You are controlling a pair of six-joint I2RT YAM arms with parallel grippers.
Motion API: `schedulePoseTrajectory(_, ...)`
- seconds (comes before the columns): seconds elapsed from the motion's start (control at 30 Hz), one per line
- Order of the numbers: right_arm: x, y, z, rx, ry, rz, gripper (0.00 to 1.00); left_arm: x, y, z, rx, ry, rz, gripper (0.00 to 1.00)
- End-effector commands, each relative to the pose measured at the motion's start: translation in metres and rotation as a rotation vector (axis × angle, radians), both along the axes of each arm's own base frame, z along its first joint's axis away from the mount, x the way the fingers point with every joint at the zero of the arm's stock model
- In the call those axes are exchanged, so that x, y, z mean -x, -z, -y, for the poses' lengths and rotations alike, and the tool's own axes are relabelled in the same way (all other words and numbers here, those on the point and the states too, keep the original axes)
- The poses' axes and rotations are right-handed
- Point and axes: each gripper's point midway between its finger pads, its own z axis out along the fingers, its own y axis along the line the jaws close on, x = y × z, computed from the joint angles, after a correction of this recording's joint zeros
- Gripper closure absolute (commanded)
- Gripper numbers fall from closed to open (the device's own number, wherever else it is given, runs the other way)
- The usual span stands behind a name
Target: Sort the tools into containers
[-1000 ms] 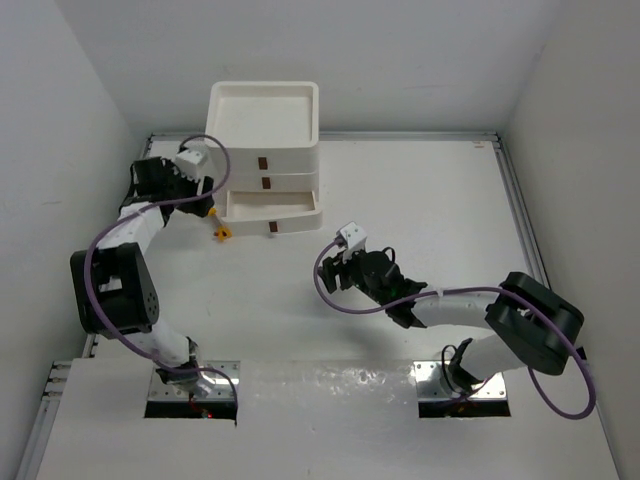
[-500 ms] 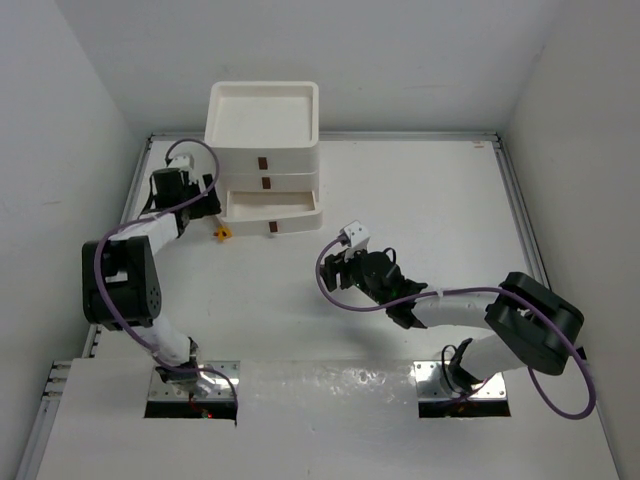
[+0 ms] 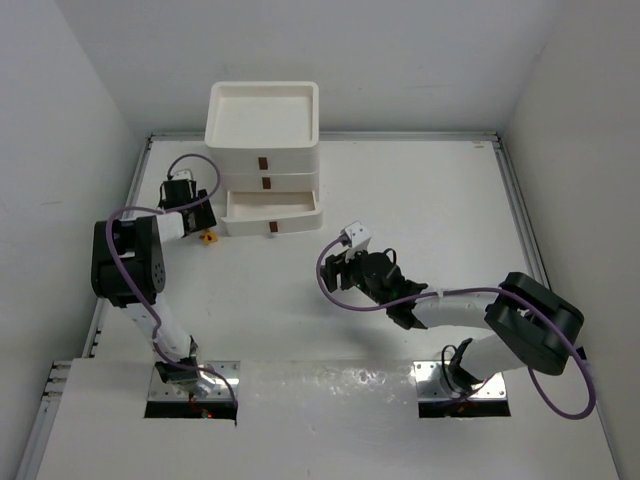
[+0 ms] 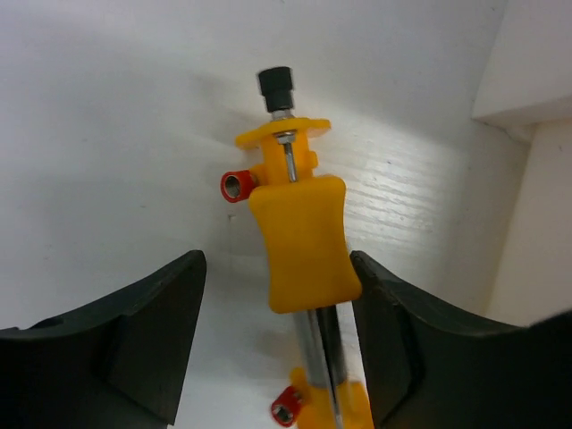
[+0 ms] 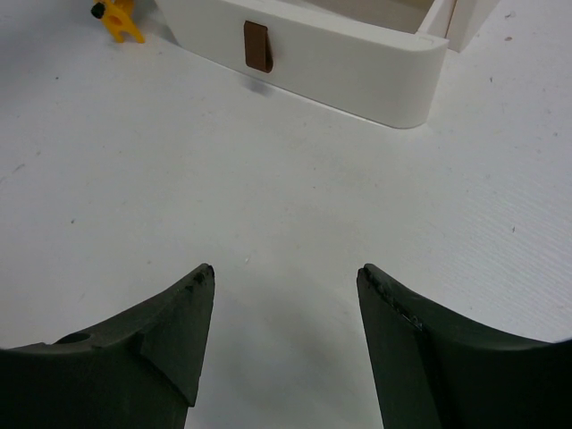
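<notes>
A yellow-orange tool (image 4: pixel 299 232) with a thin metal shaft, red bits and a black knob lies on the table between my left gripper's (image 4: pixel 277 261) open fingers, close to the right finger (image 4: pixel 402 331). In the top view the tool (image 3: pixel 208 238) lies just left of the white drawer unit (image 3: pixel 263 135), with my left gripper (image 3: pixel 198 224) over it. The unit's bottom drawer (image 3: pixel 272 210) is pulled open. My right gripper (image 3: pixel 336 272) is open and empty above bare table, facing the drawer front and its brown handle (image 5: pixel 257 46). Other screwdrivers are out of view.
The drawer unit has a recessed tray top (image 3: pixel 262 110) and stands at the back left against the wall. White walls enclose the table on the left, back and right. The yellow tool also shows far off in the right wrist view (image 5: pixel 116 18).
My left arm has swung in from the back left and come down over the yellow tool, which shifted slightly left. The right arm has not moved.
</notes>
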Motion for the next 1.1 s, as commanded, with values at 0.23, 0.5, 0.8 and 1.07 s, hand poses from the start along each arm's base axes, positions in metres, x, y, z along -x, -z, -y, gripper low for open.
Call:
schedulePoseTrajectory(0.23, -0.001, -0.014, -0.001, -0.047, 0.014, 0.031, 0.36, 0.005, -0.014, -0.008, -0.042, -0.014, 0.024, 0.67)
schedulePoseTrajectory(0.5, 0.001, -0.014, 0.004, -0.023, 0.007, 0.043, 0.36, 0.014, -0.049, -0.022, -0.092, 0.004, 0.072, 1.00)
schedulePoseTrajectory(0.8, 0.005, -0.015, 0.005, 0.005, -0.024, 0.051, 0.36, 0.013, -0.135, -0.012, -0.273, 0.301, 0.202, 1.00)
schedulePoseTrajectory(1.07, 0.005, -0.019, 0.008, 0.013, -0.021, 0.067, 0.36, 0.043, -0.174, 0.053, -0.324, 0.863, 0.257, 1.00)
